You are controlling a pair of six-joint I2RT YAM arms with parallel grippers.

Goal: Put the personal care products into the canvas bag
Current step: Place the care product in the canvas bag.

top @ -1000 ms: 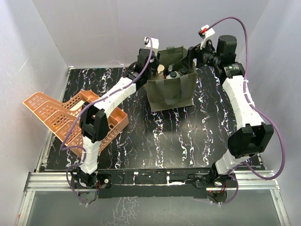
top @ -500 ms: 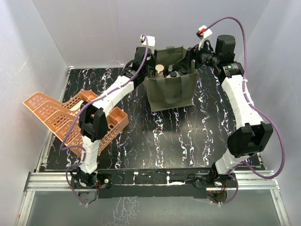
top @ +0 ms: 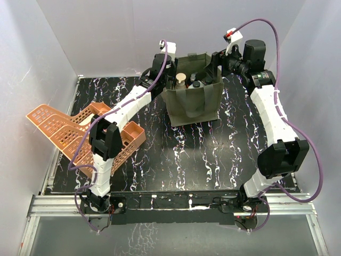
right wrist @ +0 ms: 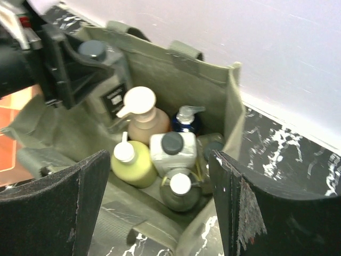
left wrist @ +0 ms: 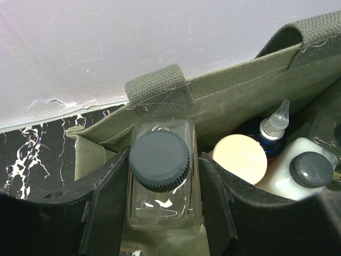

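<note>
**Top external view: square clear bottle [left wrist: 160, 186] gripped at the canvas bag [top: 194, 104]**

Orange baskets [top: 80, 130] are seen at the left of the table [top: 202, 154]. The bottle is clamped by the left gripper [left wrist: 160, 213] just inside the bag's left rim, beside other bottles [right wrist: 170, 149] stowed within. The right gripper [right wrist: 160, 176] is held spread wide over the bag's right side, with nothing grasped.

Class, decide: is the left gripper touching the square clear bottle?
Touching. In the left wrist view the left gripper presses its fingers against both sides of the square clear bottle.

Black marbled table [top: 213, 154]: canvas bag [top: 194, 104] far centre, orange baskets [top: 58, 128] left.
</note>
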